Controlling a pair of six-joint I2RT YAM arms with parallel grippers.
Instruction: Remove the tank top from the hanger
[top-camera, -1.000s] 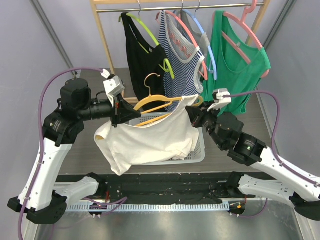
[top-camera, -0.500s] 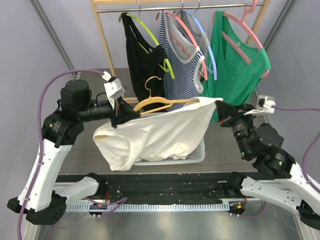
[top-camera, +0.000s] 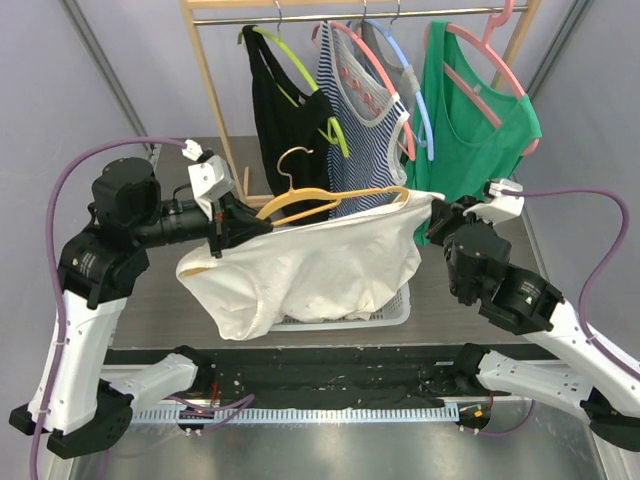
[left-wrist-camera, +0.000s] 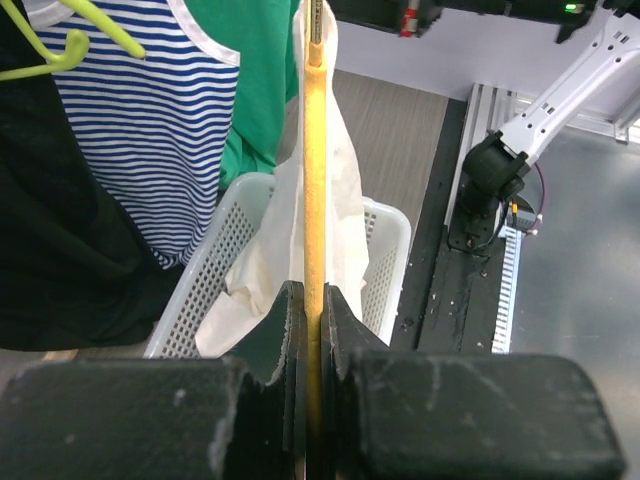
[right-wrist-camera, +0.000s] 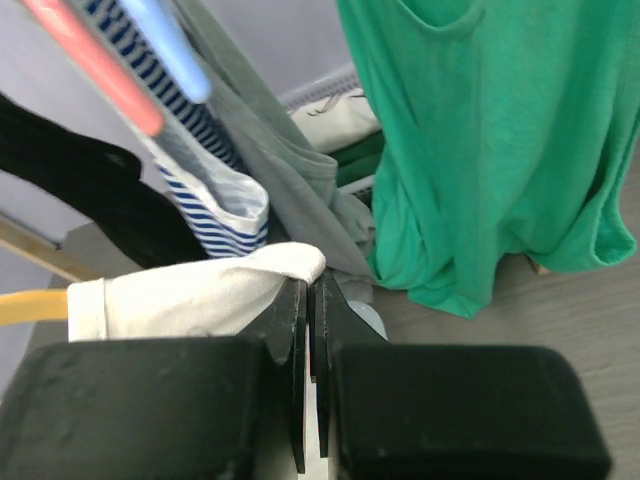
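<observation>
The biggest risk is at the left claw. It is clamped tight on the near arm of the yellow hanger, and the cream tank top bunches up right against that grip. If a strap is trapped there, a harder pull from the right would probably stretch the cloth or twist the hanger in the jaws, not free it.

The right claw is pinched shut on only a thin fold of the tank top's edge, seen from its own wrist camera as a small white roll between the jaws. That hold could slip under tension. It also works just beside the green tank top hanging on the rack, so a wide swing could snag it.

The tank top is held in the air between the two arms, above the white laundry basket on the table. Its top edge is drawn fairly taut along the hanger, and the body sags in a loose, wrinkled pouch. I cannot tell whether the far strap has cleared the hanger's tip.
</observation>
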